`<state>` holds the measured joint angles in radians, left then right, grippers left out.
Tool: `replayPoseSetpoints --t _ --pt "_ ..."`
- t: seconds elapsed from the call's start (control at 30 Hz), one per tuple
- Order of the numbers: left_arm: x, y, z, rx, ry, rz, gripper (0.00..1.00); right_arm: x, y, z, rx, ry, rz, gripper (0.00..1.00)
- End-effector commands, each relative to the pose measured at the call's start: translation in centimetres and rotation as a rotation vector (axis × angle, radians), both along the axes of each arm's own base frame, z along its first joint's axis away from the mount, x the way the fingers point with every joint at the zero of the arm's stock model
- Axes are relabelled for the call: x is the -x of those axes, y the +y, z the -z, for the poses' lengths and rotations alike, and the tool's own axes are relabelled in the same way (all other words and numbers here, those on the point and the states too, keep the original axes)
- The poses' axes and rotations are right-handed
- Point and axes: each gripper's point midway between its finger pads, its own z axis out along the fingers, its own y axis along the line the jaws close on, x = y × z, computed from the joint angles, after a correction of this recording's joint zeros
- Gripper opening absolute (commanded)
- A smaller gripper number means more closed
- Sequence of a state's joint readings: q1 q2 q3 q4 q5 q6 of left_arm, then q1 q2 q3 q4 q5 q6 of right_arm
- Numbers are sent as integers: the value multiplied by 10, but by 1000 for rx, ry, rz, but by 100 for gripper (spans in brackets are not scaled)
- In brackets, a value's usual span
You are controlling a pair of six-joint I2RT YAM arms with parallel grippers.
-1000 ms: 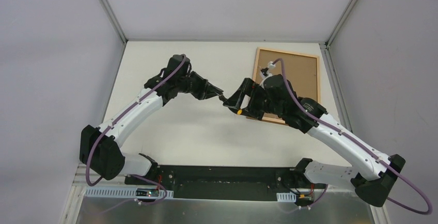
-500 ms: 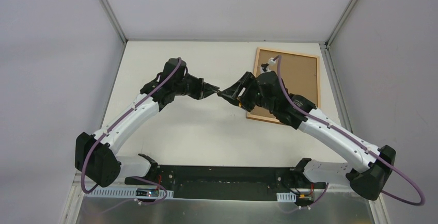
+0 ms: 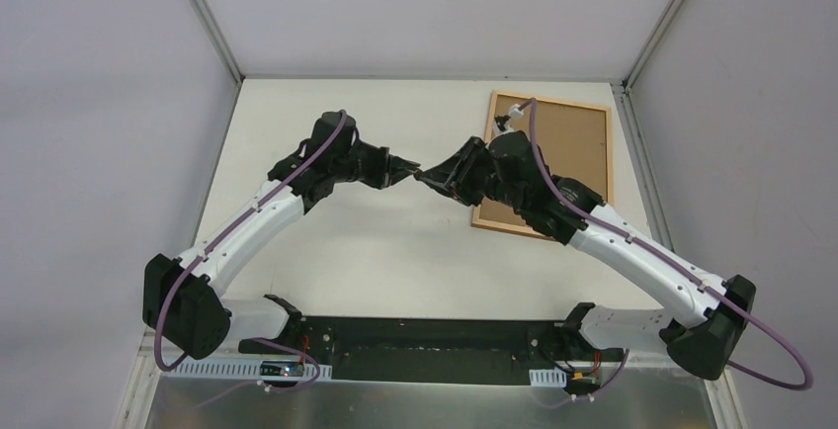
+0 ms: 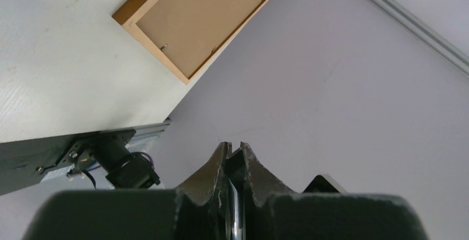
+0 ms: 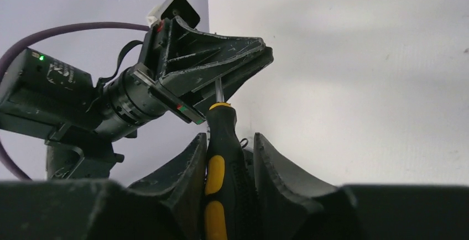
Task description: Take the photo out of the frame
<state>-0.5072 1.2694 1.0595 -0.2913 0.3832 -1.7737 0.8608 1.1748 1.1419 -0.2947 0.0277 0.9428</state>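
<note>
Orange-brown frame (image 3: 578, 142) lying back-up on worktop (image 3: 395, 251), long axis running near-to-far, photo unseen | right jaws gripping screwdriver (image 5: 220, 157) handle, left jaws pinching its shaft, meeting left of frame | right arm (image 3: 632, 251) reaching farther.

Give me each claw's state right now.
Left claw: closed on the shaft of the screwdriver.
Right claw: closed on the screwdriver's handle.

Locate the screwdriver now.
In the top view the screwdriver is above mid-table, left of the frame, handle gripped in the right tool, metal shaft pinched in the left tool.
</note>
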Motion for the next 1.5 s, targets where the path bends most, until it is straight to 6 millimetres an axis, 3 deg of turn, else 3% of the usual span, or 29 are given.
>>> replayPoseSetpoints --t 0.0,0.1,0.17,0.27,0.33,0.43,0.7,0.83,1.0,1.2,1.4,1.47 --pt "2 -3 -21 54 -13 -19 12 -11 -21 2 145 -28 62 0" --pt "9 0 -6 -15 -24 29 62 -13 -58 16 297 -37 128 0" --pt "14 8 6 -82 -36 61 73 -13 -87 30 381 -6 163 0" --pt "16 23 18 -186 -85 109 79 -10 -129 53 482 59 177 0" --pt "15 25 21 -234 -132 169 80 -10 -150 61 528 83 177 0" --pt "16 13 27 -278 -189 333 78 -15 -170 73 567 136 148 0" --pt "28 -42 75 -317 -209 689 72 -45 -190 84 685 179 103 0" --pt "16 -77 93 -361 -278 814 70 -55 -207 81 779 196 154 0" --pt "-7 -118 121 -479 -370 892 69 -44 -228 71 865 224 193 0" --pt "-37 -139 176 -610 -373 911 61 -20 -247 58 881 161 228 0" --pt "-40 -156 200 -605 -373 952 60 1 -248 59 839 163 213 0" --pt "-37 -158 210 -609 -355 962 55 4 -249 59 836 158 210 0"
